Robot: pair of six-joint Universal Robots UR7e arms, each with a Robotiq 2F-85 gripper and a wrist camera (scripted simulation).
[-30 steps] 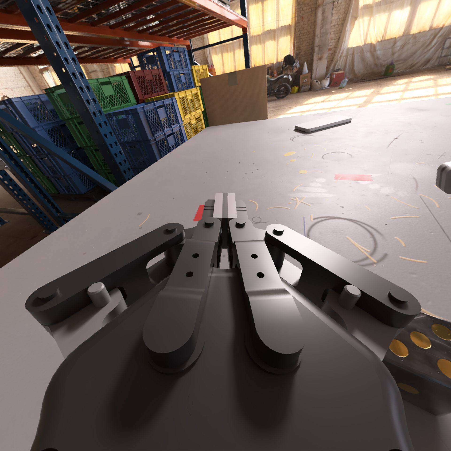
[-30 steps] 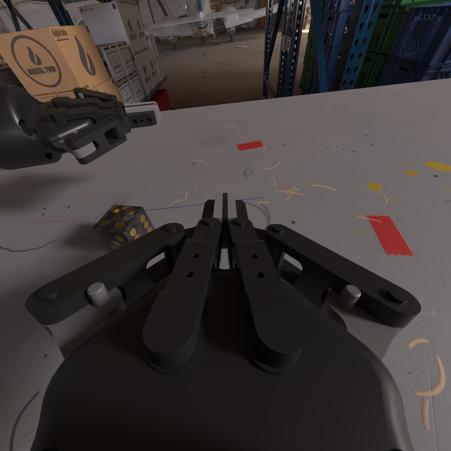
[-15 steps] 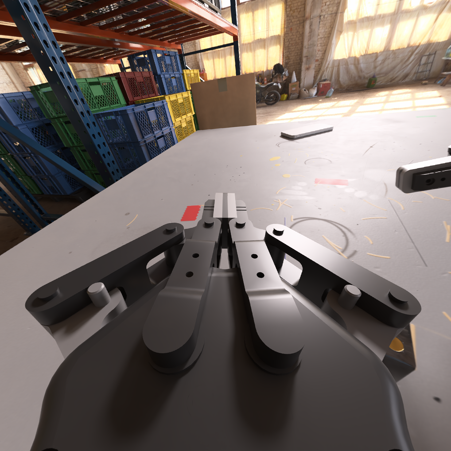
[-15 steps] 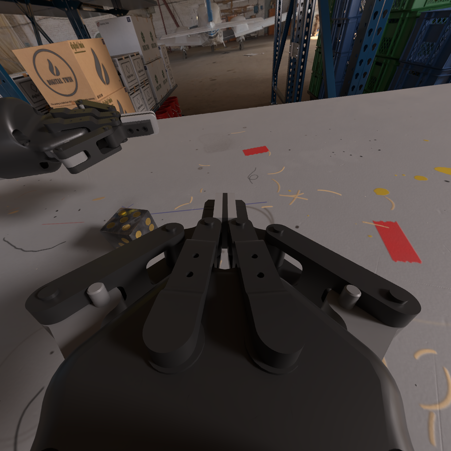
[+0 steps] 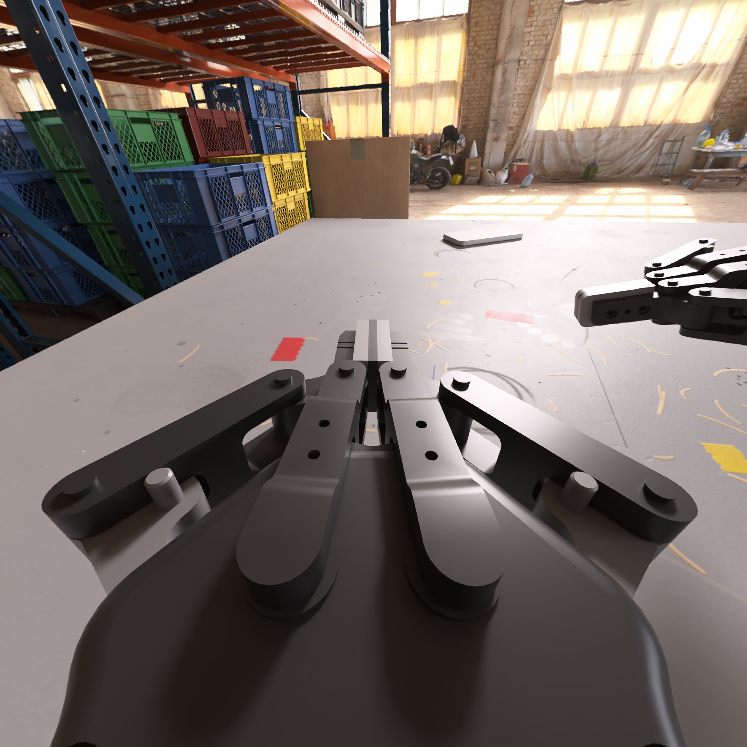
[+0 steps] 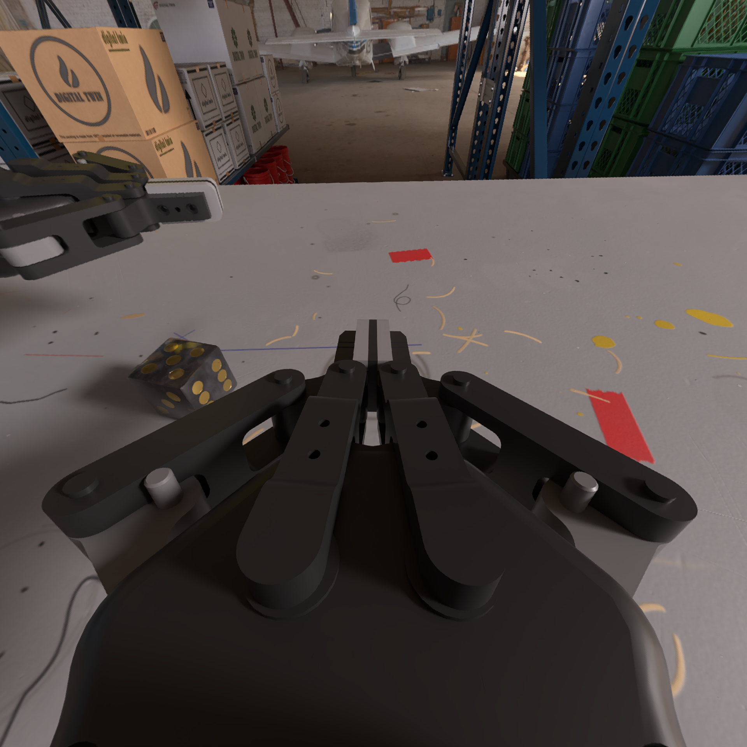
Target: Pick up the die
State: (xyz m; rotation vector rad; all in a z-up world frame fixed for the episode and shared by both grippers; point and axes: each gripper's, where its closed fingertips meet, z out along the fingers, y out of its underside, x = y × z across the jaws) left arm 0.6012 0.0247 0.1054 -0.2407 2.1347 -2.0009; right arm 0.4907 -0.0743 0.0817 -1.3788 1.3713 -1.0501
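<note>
The die (image 6: 182, 376) is a dark cube with gold pips, resting on the grey table to the left of my right gripper (image 6: 372, 337). The right gripper is shut and empty, above the table. My left gripper (image 5: 372, 338) is shut and empty too; it shows in the right wrist view (image 6: 184, 204) at the far left, beyond the die and above the table. The right gripper shows in the left wrist view (image 5: 586, 309) at the right edge. The die is out of sight in the left wrist view.
A flat white slab (image 5: 482, 236) lies at the table's far side. Red tape patches (image 6: 409, 255) (image 6: 618, 424) and a yellow patch (image 5: 725, 456) mark the grey table (image 6: 566, 242). Crates and blue racking (image 5: 121, 194) stand beyond the left edge.
The left wrist view has swung so that the die dropped out of its lower right corner and the right gripper came into view. In the right wrist view the die looks closer and larger.
</note>
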